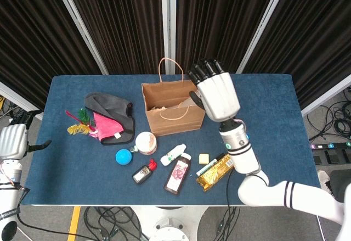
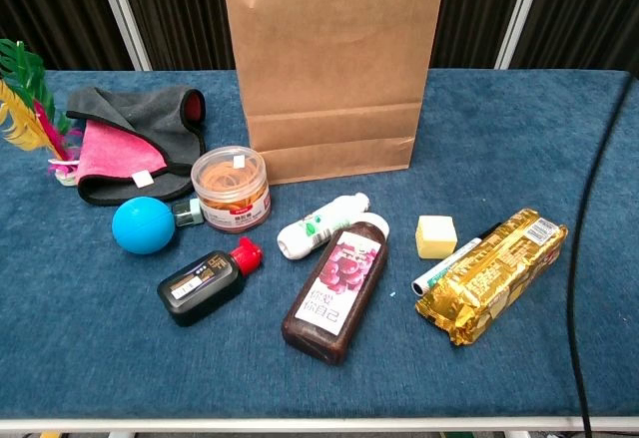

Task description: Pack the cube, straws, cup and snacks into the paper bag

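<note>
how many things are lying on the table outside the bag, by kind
bottles: 3
cloth: 1
jar: 1
ball: 1
cube: 1
snack pack: 1
marker pen: 1
feathers: 1
total: 10
</note>
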Controlling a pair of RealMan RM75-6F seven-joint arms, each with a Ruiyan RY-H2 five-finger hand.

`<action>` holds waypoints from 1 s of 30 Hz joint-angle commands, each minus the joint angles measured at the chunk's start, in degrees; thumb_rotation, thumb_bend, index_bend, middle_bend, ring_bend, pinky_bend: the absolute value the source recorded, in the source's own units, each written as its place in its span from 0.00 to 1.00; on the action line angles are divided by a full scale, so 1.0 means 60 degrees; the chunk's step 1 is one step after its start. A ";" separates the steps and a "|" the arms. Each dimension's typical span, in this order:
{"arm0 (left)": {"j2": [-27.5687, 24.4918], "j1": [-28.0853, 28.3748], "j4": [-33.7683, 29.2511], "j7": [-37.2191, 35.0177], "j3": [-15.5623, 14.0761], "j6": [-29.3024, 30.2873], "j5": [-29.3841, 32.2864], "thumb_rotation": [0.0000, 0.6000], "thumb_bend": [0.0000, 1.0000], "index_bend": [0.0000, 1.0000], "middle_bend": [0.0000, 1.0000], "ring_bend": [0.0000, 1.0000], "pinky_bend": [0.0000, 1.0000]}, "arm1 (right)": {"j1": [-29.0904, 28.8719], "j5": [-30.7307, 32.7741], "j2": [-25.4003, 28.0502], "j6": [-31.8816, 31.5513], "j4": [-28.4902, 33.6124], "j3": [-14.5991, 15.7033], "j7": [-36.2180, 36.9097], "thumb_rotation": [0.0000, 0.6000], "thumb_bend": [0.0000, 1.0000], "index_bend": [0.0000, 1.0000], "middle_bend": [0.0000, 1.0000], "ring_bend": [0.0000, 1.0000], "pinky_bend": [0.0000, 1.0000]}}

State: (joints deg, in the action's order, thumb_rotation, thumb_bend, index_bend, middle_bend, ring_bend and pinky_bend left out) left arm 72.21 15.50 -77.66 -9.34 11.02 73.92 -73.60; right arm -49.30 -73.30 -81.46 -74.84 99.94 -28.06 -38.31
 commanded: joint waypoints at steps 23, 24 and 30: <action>0.0131 -0.0053 0.0096 0.0111 -0.0152 0.0236 -0.0240 1.00 0.05 0.27 0.33 0.26 0.29 | 0.3141 -0.1159 0.1166 0.2547 -0.1221 0.4677 0.3791 1.00 0.00 0.23 0.24 0.07 0.06; 0.0127 -0.0072 0.0096 0.0105 -0.0173 0.0240 -0.0245 1.00 0.05 0.27 0.33 0.26 0.29 | 0.3156 -0.1142 0.1113 0.2589 -0.1236 0.4713 0.3768 1.00 0.00 0.23 0.24 0.07 0.06; 0.0131 -0.0066 0.0130 0.0015 -0.0208 0.0251 -0.0350 1.00 0.04 0.27 0.33 0.26 0.29 | 0.3148 -0.0999 0.0798 0.2938 -0.1549 0.4822 0.3716 1.00 0.00 0.22 0.25 0.09 0.10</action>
State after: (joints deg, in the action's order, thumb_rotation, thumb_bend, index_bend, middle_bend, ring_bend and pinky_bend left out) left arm 72.99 15.10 -76.88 -9.24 9.78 75.43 -75.68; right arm -30.33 -79.53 -76.27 -57.56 91.06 0.82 -15.82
